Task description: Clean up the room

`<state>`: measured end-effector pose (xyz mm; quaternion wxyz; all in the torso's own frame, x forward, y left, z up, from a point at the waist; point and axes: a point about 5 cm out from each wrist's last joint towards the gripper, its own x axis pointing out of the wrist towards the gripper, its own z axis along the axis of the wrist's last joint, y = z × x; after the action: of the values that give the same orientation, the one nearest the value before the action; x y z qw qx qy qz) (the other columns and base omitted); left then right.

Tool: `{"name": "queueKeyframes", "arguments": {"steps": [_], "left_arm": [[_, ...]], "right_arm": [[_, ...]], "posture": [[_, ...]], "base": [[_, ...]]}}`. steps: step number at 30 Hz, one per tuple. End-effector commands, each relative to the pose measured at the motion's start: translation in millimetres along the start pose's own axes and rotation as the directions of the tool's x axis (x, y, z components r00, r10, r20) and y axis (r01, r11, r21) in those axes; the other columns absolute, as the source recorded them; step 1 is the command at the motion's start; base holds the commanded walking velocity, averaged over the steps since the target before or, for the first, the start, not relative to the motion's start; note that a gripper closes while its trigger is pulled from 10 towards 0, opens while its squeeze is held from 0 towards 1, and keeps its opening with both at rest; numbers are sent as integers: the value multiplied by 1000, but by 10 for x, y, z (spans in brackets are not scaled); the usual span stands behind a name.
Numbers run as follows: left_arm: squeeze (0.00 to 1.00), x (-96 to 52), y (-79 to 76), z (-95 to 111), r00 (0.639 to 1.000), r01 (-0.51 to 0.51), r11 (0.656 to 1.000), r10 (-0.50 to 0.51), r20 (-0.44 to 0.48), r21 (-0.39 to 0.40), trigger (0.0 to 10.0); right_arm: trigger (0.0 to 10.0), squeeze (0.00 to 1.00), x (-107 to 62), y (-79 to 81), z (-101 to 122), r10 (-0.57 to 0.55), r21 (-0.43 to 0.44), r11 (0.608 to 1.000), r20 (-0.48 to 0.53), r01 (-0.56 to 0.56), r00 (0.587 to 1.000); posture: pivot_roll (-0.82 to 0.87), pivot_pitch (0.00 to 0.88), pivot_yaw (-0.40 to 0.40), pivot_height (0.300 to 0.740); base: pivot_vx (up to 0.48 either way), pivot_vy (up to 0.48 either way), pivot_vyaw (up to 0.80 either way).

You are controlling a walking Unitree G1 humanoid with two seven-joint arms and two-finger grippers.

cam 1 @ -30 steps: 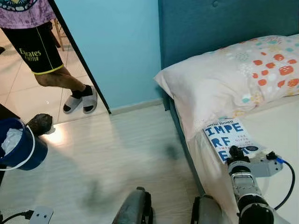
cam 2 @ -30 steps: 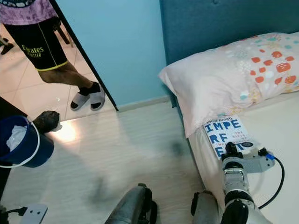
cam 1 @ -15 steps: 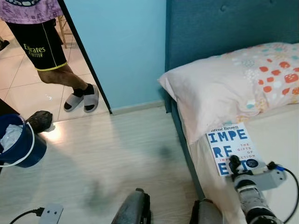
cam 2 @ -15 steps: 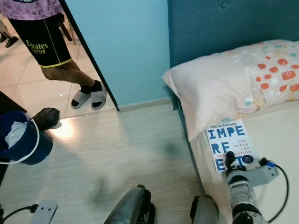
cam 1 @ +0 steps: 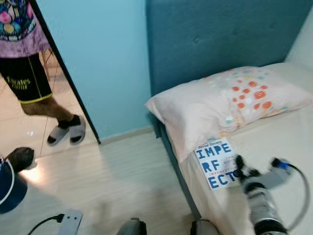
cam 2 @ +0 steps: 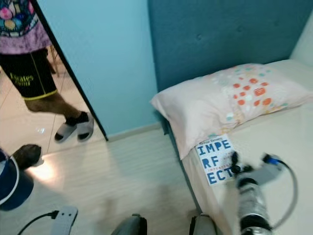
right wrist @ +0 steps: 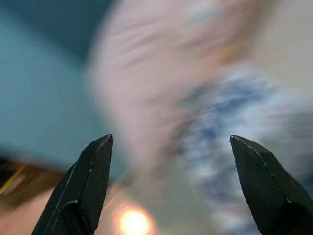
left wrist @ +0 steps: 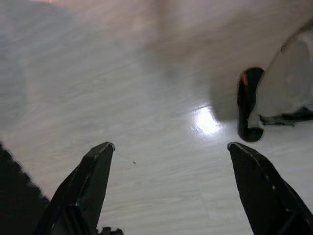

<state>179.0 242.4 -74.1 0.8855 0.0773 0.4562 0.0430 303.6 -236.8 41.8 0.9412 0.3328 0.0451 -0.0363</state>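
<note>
A white book [cam 1: 214,164] with big blue letters lies flat on the bed, just below a spotted pillow [cam 1: 220,103]. My right gripper [cam 1: 239,167] reaches over the mattress and hovers at the book's near right corner. Its picture is blurred by motion. In the right wrist view the right gripper [right wrist: 171,142] is open, with the blurred book and pillow ahead of it. My left gripper [left wrist: 170,145] hangs open over the pale wooden floor with nothing between its fingers.
A teal headboard [cam 1: 220,34] backs the cream mattress [cam 1: 283,142]. A person [cam 1: 22,73] in sandals stands in the doorway at the left. A blue bucket [cam 1: 7,188] and a dark lump [cam 1: 19,157] are on the floor.
The whole picture has shifted, so the camera has moved and now takes in more headboard and bed. My right gripper has risen a little near the book's right corner.
</note>
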Motion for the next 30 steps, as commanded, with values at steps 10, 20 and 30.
{"name": "queueKeyframes", "arguments": {"steps": [10,20,30], "left_arm": [[0,77,14,607,987,-82,989,97,125,-123,10000],[0,78,-170,338,998,-60,991,63,21,-122,10000],[0,16,-208,-97,992,-74,988,59,-113,-133,10000]], "right_arm": [[10000,0,-275,21,-795,-2,-224,970,-399,-95,917],[10000,0,-847,-501,-1085,-278,-365,929,-570,65,773],[10000,0,-1310,-781,-1259,-467,-494,857,-620,149,631]], "posture": [[59,0,12,690],[41,0,-7,735],[35,0,-39,740]], "base": [[-192,0,0],[0,0,0],[-37,0,0]]}}
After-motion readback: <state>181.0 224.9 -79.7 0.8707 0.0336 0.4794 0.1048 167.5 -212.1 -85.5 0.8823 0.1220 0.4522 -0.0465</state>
